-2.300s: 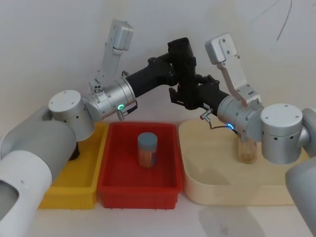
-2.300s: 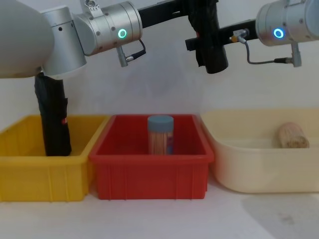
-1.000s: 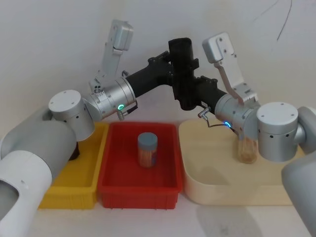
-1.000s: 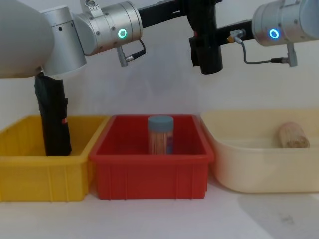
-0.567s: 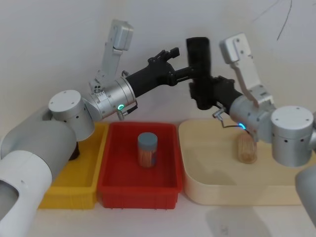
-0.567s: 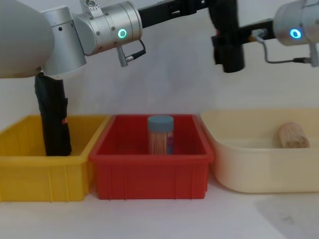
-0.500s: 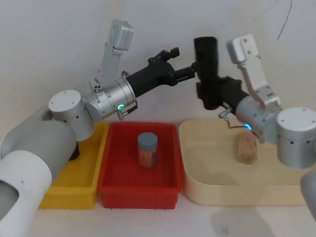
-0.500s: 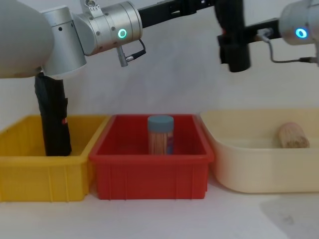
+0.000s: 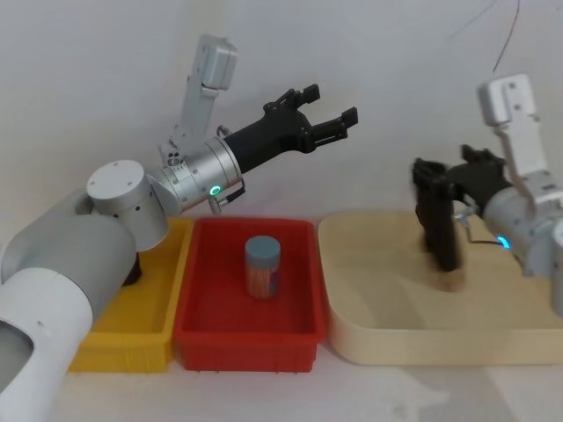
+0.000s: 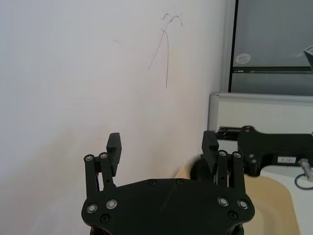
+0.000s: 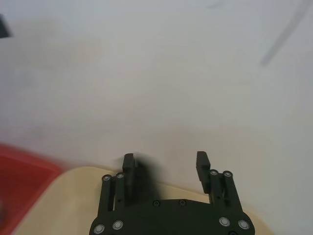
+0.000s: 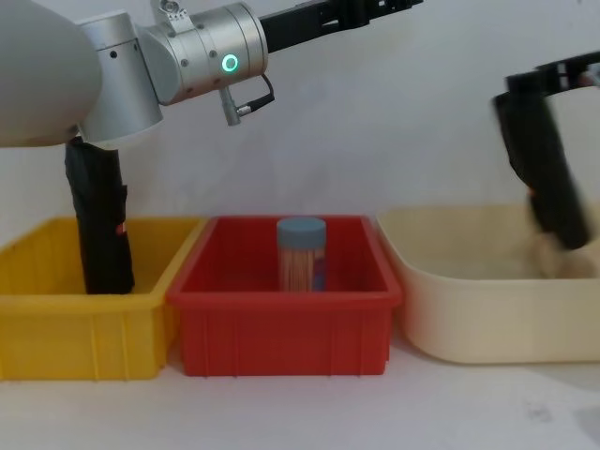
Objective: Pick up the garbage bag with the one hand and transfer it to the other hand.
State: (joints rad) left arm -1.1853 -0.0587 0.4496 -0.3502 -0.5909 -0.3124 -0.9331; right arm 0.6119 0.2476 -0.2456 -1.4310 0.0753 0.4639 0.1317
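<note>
The garbage bag (image 9: 437, 224) is blurring in the head and chest views, and it is covering most of the cork-coloured object (image 9: 451, 280) in the beige tray (image 9: 369, 334). Whether the right claw (image 11: 165, 165) is touching it cannot be told.
</note>
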